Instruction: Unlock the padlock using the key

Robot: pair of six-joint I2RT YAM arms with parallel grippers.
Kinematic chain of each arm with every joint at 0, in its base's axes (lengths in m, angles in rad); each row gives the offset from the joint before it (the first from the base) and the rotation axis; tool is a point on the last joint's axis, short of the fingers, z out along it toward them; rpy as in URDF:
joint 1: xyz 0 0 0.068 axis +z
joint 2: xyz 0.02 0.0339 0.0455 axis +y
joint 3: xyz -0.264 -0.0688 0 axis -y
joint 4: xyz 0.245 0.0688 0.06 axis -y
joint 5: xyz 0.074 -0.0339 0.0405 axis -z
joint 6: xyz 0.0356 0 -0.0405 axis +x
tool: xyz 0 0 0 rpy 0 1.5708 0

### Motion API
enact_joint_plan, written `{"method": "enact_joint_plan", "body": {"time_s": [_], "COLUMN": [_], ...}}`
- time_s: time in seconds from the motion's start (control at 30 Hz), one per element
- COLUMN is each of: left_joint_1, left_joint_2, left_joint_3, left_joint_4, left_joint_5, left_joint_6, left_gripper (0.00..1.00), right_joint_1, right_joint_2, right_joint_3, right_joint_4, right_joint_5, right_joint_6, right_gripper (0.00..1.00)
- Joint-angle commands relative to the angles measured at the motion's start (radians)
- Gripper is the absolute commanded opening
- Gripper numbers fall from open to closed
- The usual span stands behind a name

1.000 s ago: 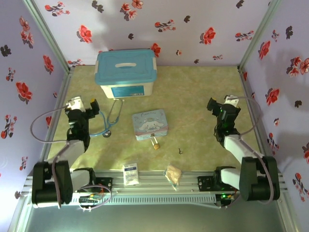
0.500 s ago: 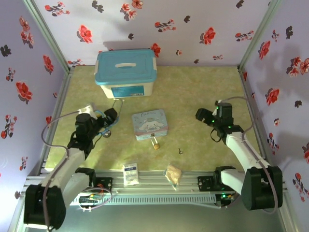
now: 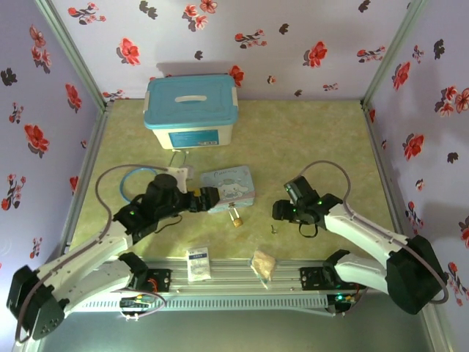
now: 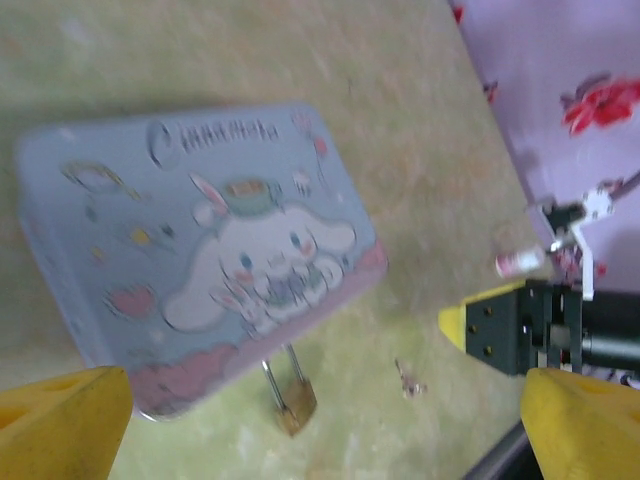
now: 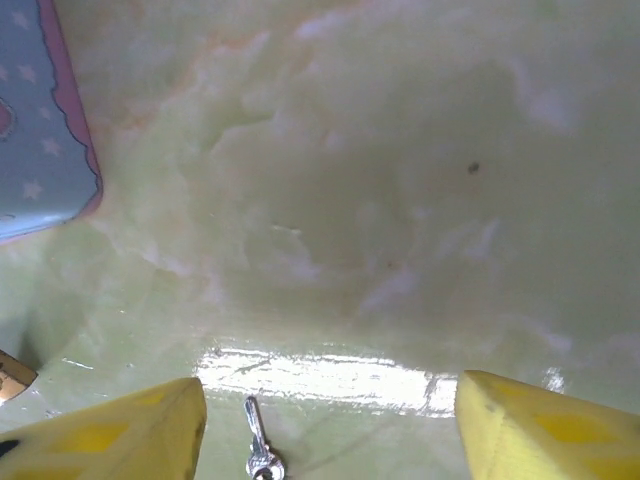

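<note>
- Containers are both shut, contents hidden: a blue-lidded storage box [image 3: 192,110] at the back of the table [image 3: 308,139] and a pale blue cartoon tin [image 3: 229,188] mid-table.
- Padlock [image 3: 236,218], brass with a thin silver shackle, lies at the tin's near edge.
- Key [image 3: 274,228], tiny and silver, lies on bare table to its right, apart.
- Left fingers [image 3: 211,199] gape beside the tin; right fingers [image 3: 278,213] stand parted over the key, clear of it.
- Open table runs to the right wall; a white sachet [image 3: 197,264] and tan wrapper [image 3: 264,264] sit at the near edge.
</note>
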Motion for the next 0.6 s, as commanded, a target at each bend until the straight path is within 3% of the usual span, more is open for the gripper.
{"method": "enact_joint_plan", "body": {"time_s": [0.0,0.1,0.3,0.43,0.57], "left_joint_1": [-0.105,-0.179,-0.247,-0.277,-0.279], "left_joint_2": [0.05,0.095,0.182,0.217,0.234], "left_joint_3": [0.07,0.086,0.1,0.106,0.133], "left_joint_4": [0.015,0.068,0.129,0.177,0.139], "left_joint_5": [-0.081,-0.131,-0.175,-0.189,-0.181], "left_joint_6": [-0.048,-0.062,-0.078,-0.078,-0.028], "left_gripper": [1.0,1.0,1.0,1.0,1.0], "right_joint_1": [0.066,0.146,0.239,0.26,0.278], "right_joint_2": [0.017,0.057,0.103,0.105,0.117], "right_joint_3": [-0.027,-0.019,-0.01,-0.016,-0.018], "right_joint_4": [0.017,0.016,-0.004,-0.021,-0.008], "right_joint_5": [0.021,0.09,0.151,0.176,0.174], "right_joint_6": [0.103,0.133,0.189,0.193,0.191], "right_gripper": [0.62,0.56,0.47,0.39,0.38]}}
